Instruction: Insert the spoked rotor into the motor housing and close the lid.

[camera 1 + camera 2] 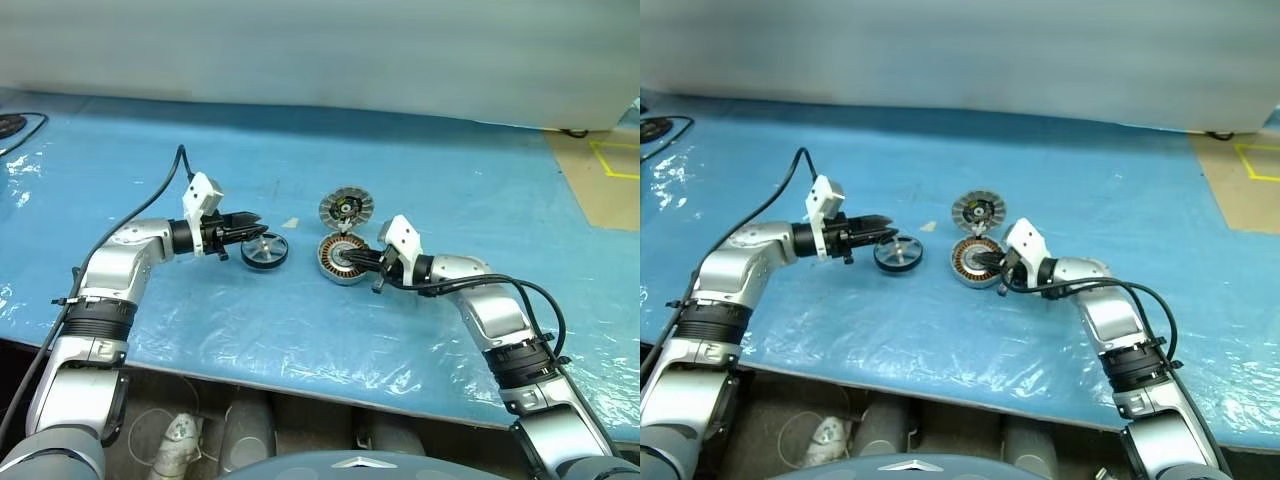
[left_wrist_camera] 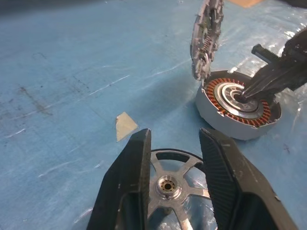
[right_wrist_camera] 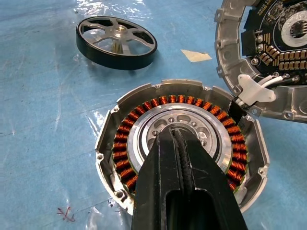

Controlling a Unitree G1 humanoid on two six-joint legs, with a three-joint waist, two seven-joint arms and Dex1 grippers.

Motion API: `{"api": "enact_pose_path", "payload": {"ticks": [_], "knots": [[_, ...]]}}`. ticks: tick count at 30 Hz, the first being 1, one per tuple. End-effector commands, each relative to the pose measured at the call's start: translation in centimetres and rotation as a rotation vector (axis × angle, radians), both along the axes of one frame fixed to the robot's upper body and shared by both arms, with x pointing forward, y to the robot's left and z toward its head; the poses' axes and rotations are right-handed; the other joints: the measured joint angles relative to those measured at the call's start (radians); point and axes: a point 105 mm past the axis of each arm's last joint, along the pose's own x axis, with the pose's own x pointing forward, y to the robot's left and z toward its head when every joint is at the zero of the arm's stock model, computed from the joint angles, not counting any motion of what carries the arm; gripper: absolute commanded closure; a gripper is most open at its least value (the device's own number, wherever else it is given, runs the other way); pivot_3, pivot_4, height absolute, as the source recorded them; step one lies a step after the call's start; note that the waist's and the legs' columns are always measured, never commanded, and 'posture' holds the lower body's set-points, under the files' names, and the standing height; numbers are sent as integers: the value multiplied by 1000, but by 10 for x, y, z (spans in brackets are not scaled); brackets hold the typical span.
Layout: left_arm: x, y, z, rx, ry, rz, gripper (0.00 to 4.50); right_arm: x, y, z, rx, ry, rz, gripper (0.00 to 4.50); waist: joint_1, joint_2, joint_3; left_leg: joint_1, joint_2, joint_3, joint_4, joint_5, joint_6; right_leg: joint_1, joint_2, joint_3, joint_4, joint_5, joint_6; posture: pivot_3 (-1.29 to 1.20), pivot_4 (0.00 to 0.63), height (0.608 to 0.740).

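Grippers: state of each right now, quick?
Left tool: open, fingers above and short of the spoked rotor, not clamped on it.
Right tool: shut, empty, tips at the motor housing centre.

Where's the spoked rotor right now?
In the head view the spoked rotor lies flat on the blue sheet, left of the motor housing, near the left gripper's fingers.

My views are bright and evenly lit from above, with white glare on the plastic sheet [image 1: 30, 170], soft short shadows, and a blurred far wall [image 1: 320, 40].
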Motion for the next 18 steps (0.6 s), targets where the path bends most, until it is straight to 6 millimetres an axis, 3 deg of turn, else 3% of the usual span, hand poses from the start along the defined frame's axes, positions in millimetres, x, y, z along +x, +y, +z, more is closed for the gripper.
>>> {"api": "enact_pose_path", "payload": {"ticks": [1,9,17,18], "knots": [[-5,10,9,64,3,-49,2670,-6,12,13,26,-45,22,4500,-2,0,0,0,0,0,0,0,0,0,0,0,0,0,0,0,150,740],[-5,26,5,232,-5,-115,2670,-6,19,9,26,-34,35,4500,6,0,0,0,0,0,-1,0,0,0,-1,0,-1,0,0,0,150,740],[10,17,10,259,-127,-137,2670,-3,20,12,45,-35,27,4500,6,0,0,0,0,0,-1,0,-1,0,0,-1,0,0,0,0,150,740],[10,17,10,256,-124,-134,2505,-3,20,11,46,-35,28,4500,4,0,0,0,0,0,-1,0,-1,0,0,0,0,0,0,0,150,740]]}}
